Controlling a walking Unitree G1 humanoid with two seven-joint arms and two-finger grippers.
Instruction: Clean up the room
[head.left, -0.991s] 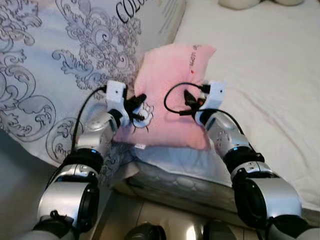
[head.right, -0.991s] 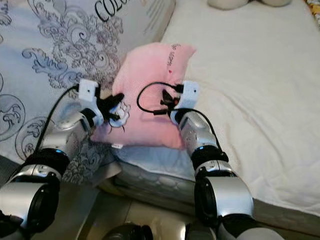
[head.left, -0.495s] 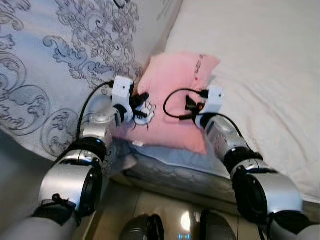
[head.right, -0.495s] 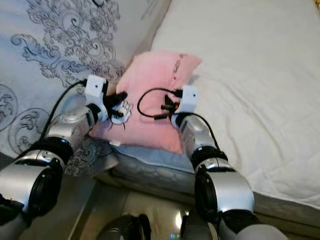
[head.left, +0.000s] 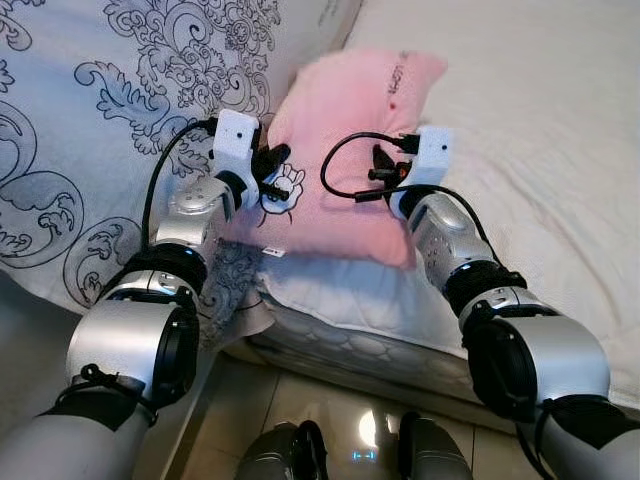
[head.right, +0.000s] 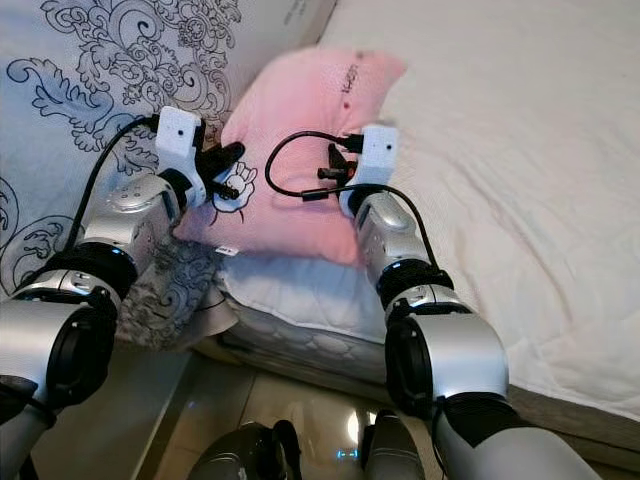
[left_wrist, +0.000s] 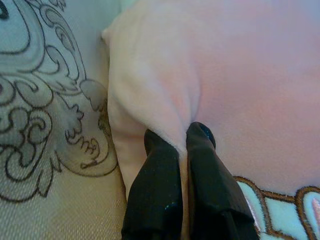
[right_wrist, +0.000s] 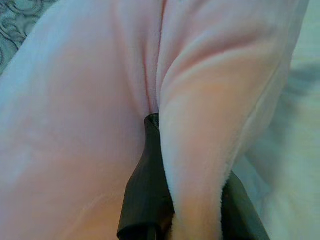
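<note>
A pink pillow (head.left: 345, 150) lies at the near edge of a bed (head.left: 560, 150), its left side against a grey-white patterned duvet (head.left: 110, 120) and its right side on the pale sheet, as the robot takes it from both sides. A cartoon print and a small sewn label sit near its lower left corner.

The pillow looks light, plush and very soft: the fabric bunches into folds wherever it is pinched, so it will likely sag and swing instead of keeping its shape when lifted. Its fleecy cover should give the black fingers good purchase, and nothing about it seems fragile. The two side edges, where the cover can be gathered into a ridge, appear the sensible places to take hold, one arm on each side so the weight hangs evenly.

The left gripper (left_wrist: 182, 145) is nearly closed, its two fingers clamped on a thin pleat of pink fabric at the pillow's left edge, just beside the patterned duvet. The right gripper (right_wrist: 192, 175) is closed more loosely around a thicker roll of the cover on the pillow's right side; one finger (right_wrist: 145, 190) shows plainly, the other is mostly hidden behind the fold.
</note>
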